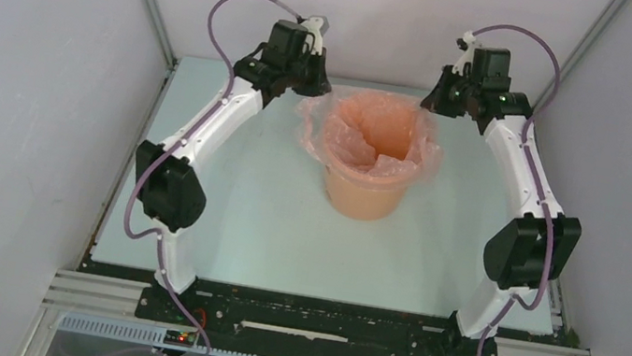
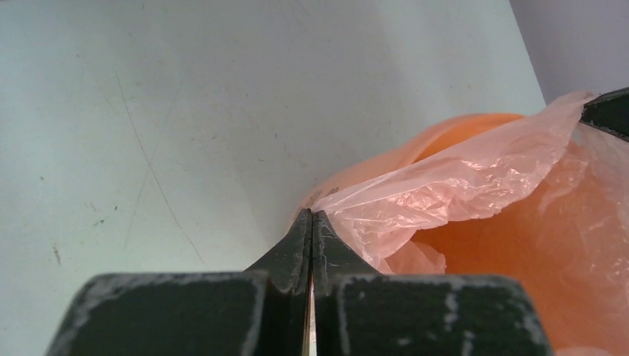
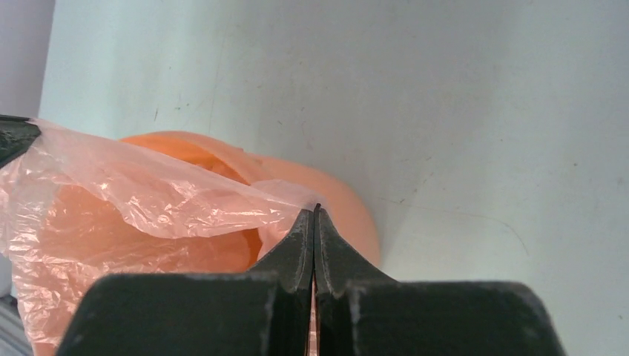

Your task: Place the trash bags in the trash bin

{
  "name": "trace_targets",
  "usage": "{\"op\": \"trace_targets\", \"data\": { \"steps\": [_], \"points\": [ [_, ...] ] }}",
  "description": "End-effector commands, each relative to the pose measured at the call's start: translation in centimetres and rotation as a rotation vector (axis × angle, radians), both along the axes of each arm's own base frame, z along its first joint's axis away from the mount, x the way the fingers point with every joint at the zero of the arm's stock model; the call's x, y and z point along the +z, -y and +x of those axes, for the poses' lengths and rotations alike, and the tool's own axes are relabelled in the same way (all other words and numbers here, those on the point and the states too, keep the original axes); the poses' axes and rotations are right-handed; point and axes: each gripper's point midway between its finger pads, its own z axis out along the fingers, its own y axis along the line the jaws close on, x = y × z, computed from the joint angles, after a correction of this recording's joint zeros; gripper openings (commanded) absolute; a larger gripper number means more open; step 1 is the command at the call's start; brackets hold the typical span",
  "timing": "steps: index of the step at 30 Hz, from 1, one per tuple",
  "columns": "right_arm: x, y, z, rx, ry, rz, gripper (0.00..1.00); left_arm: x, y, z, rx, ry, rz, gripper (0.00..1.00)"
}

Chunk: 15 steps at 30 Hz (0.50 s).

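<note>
The right pincer [image 3: 314,222] has its jaws pressed together on an edge of the trash bag [image 3: 148,196]. The bag's wrinkled pale-pink film stretches away to the pincer's left. Under the film, just beyond the tips, the orange trash bin [image 3: 356,215] stands on the pale bench [image 3: 460,111].

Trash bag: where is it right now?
In the top view, the trash bag lines the bin at the far centre of the table, its rim stretched between the left gripper and right gripper.

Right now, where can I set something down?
Bare tabletop: between the round orange plastic bin and the near edge, and either side. Crowded: the far rim, where left tool and right tool pinch the pale-pink film bag.
</note>
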Motion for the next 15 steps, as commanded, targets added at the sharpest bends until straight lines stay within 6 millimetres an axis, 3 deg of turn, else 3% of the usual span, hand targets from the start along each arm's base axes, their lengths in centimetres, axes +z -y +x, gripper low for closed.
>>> {"op": "trace_targets", "data": {
  "steps": [1, 10, 12, 15],
  "points": [
    [-0.1, 0.1, 0.7, 0.010, -0.060, 0.096, 0.00, 1.9, 0.8, 1.3, 0.013, -0.008, -0.096, 0.00],
    [-4.9, 1.0, 0.7, -0.003, -0.235, 0.163, 0.06, -4.5, 1.2, 0.2, -0.003, -0.246, -0.132, 0.00],
    [-5.8, 0.8, 0.5, 0.002, -0.274, 0.172, 0.12, -5.4, 1.1, -0.2, -0.007, -0.275, -0.132, 0.00],
    [-5.3, 0.9, 0.0, -0.014, -0.320, 0.184, 0.29, -5.8, 1.6, -0.7, -0.039, -0.312, -0.158, 0.00]
  ]
}}
